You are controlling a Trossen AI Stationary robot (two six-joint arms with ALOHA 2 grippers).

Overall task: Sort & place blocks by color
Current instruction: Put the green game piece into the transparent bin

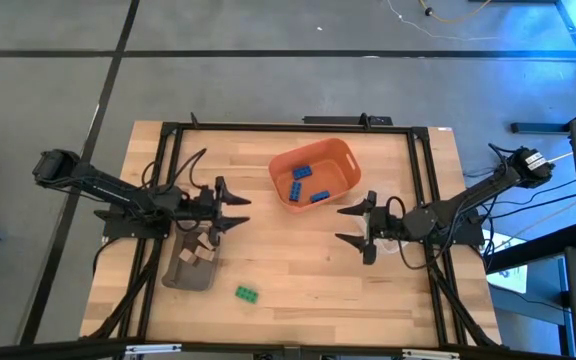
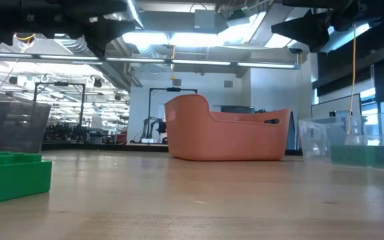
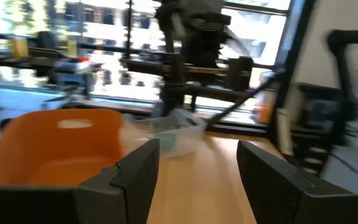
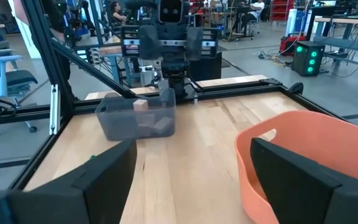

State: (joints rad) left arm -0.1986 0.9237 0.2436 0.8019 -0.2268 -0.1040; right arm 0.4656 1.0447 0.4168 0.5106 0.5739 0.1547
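Lying flat near the desk's (image 1: 298,280) front edge, a green block (image 1: 246,293) ran lengthwise along it, studs up; both the left gripper (image 1: 230,211) and right gripper (image 1: 353,229) gaped empty.

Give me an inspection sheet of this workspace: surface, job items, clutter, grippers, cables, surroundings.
Surface: wooden table, black frame around it.
Job's things: blue blocks in the orange bin; tan blocks in the grey tray; one green block loose on the table.
Clutter: nothing seen.
Grippers: left gripper open, empty, above the tray's far end; right gripper open, empty, beside the bin.
Cables: black leads along both arms; loose cable on the floor.
Surroundings: grey floor, workshop benches behind.
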